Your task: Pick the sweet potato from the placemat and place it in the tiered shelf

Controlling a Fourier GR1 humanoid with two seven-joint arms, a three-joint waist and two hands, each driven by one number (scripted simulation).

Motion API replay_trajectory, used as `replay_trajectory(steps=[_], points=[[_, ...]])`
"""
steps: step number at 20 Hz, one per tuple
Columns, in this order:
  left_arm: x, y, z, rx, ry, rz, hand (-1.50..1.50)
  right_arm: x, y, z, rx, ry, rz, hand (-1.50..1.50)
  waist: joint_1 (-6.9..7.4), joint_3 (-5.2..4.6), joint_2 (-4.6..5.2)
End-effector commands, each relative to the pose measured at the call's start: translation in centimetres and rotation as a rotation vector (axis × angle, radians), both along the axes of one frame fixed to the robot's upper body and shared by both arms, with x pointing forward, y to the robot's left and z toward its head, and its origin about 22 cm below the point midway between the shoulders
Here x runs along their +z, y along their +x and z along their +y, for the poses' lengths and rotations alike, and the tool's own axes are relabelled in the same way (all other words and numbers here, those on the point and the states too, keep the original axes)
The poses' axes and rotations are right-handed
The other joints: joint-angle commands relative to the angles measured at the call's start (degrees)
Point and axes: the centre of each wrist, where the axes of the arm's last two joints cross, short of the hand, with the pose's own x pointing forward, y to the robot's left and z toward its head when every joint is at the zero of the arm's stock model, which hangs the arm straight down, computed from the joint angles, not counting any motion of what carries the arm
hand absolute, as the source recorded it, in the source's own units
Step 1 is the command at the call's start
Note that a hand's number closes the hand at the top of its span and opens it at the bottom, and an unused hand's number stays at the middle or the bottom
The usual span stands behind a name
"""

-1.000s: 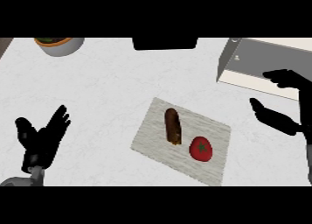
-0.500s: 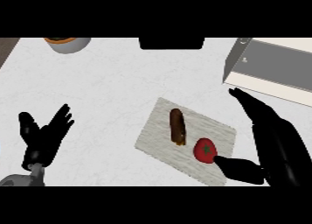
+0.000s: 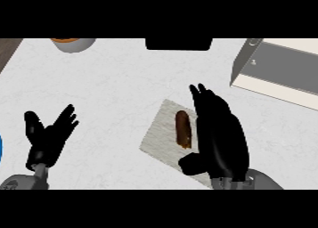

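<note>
The right hand hangs with fingers straight just beside the potato on the mat near the counter's front edge, and closing from this offset could roll it away rather than grasp it

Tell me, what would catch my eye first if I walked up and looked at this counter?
Probably the big black right hand, stretched flat with straight fingers over the right side of the grey placemat at the centre. Just left of it lies the brown sweet potato, lengthwise on the mat. The left hand rests open at the lower left, and the tiered shelf sits at the upper right.
</note>
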Motion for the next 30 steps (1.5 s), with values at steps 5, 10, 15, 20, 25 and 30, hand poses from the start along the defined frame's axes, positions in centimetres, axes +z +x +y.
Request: replay_trajectory(steps=[5, 10, 15, 20, 25, 30], points=[[0.6, 0.0, -0.1, -0.001, -0.011, 0.002, 0.00, -1.1, 4.0, 5.8, -0.282, -0.200, 0.086, -1.50, 0.64, 0.00, 0.10], [-1.2, -0.1, -0.1, -0.002, -0.003, 0.020, 0.00, -3.5, 5.4, 6.3, -0.341, -0.244, 0.160, -1.50, 0.38, -0.02, 0.46], [-0.4, -0.1, 0.1, -0.013, -0.006, 0.019, 0.00, -4.6, 6.1, 7.1, -0.346, -0.330, 0.226, -1.50, 0.85, 0.02, 0.23], [-0.2, 0.0, -0.2, -0.016, -0.006, 0.022, 0.00, -7.2, 6.4, 6.9, -0.381, -0.364, 0.267, -1.50, 0.77, 0.05, 0.11], [-0.1, 0.5, 0.1, 0.002, 0.008, 0.006, 0.00, -8.7, 6.4, 6.8, -0.412, -0.398, 0.237, -1.50, 0.29, 0.04, 0.02], [-1.9, -0.2, 0.1, -0.002, -0.004, 0.014, 0.00, -9.7, 5.9, 6.7, -0.413, -0.413, 0.249, -1.50, -0.05, 0.00, 0.12]])
